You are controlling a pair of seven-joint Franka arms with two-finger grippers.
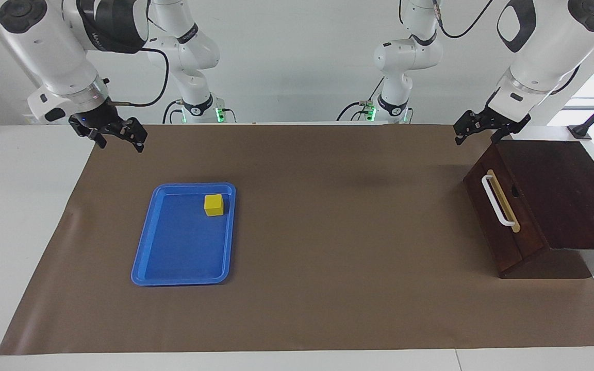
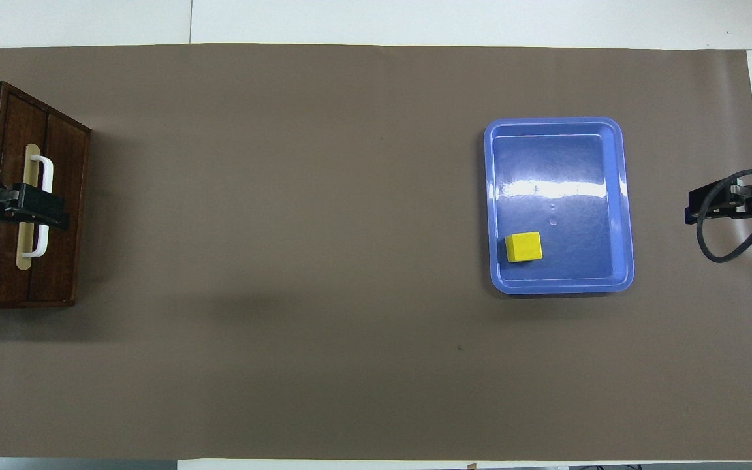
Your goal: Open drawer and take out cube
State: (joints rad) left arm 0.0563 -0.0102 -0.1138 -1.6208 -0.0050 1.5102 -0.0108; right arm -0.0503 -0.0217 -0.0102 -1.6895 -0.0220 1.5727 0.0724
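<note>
Small bright yellow cube [image 1: 214, 204] sits in the blue plastic tray [image 1: 173, 278], in the corner nearer the robots. Dark brown wooden drawer [image 1: 503, 219] with white bar handle [image 1: 497, 202] is closed, at the left arm's end of the worktop [image 1: 328, 232]. Left claw [image 1: 475, 129] hangs above the box's upper edge, empty; fingers spread wide. Right claw [image 1: 116, 135] hangs over the worktop's edge, fingers parted, empty.

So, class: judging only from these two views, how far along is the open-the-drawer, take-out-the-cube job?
It looks finished. The yellow cube sits in the blue tray, in the end nearer the robots. The drawer is closed, its white handle free. Nothing is in hand: the left claw hangs by the wooden box, and the right claw waits at its end of the brown mat. Nothing appears left.
</note>
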